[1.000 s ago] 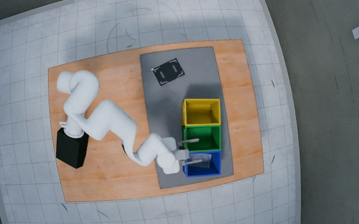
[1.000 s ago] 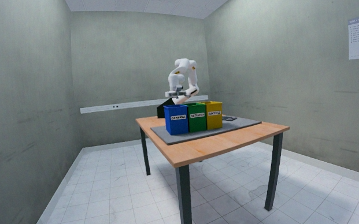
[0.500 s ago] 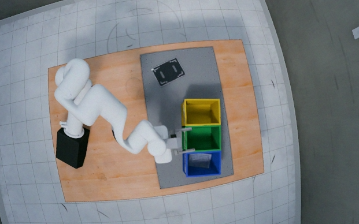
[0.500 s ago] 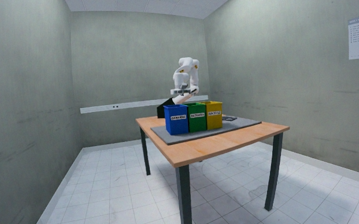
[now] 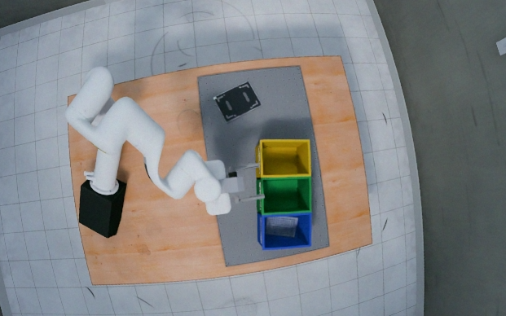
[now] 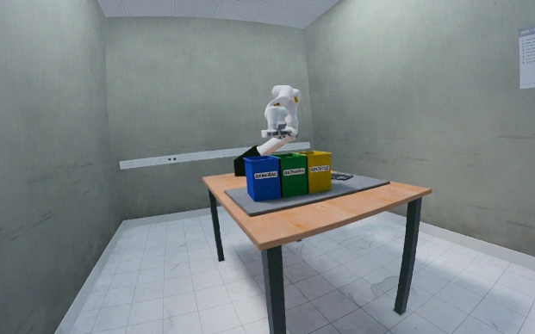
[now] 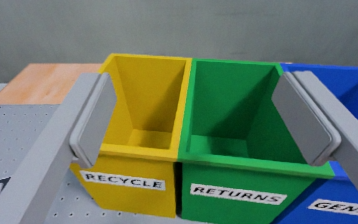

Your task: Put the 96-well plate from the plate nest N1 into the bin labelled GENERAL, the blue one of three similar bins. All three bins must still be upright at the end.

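The 96-well plate, pale and translucent, lies inside the blue GENERAL bin. The bin stands upright at the end of the row. The plate is not visible in the wrist view. The plate nest N1, a black plate holder, is empty on the grey mat. My gripper is open, with nothing between its widely spaced fingers. It is above and in front of the green and yellow bins, away from the plate.
The green RETURNS bin stands upright beside the blue bin. The yellow RECYCLE bin stands upright on its other side. All stand on the grey mat over the wooden table.
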